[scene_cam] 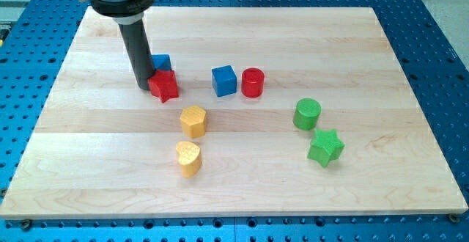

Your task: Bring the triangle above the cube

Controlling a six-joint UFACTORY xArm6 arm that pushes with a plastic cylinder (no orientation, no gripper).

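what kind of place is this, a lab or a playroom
Most likely a robotics lab bench: a wooden board sits on a blue perforated metal table, and my tip rests just left of a red star block.

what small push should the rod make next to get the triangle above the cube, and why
Probably a short push toward the view's right. My tip touches the left side of the red star-shaped block, and the small blue block that seems to be the triangle sits just behind it. The blue cube lies further right, beside the red cylinder.
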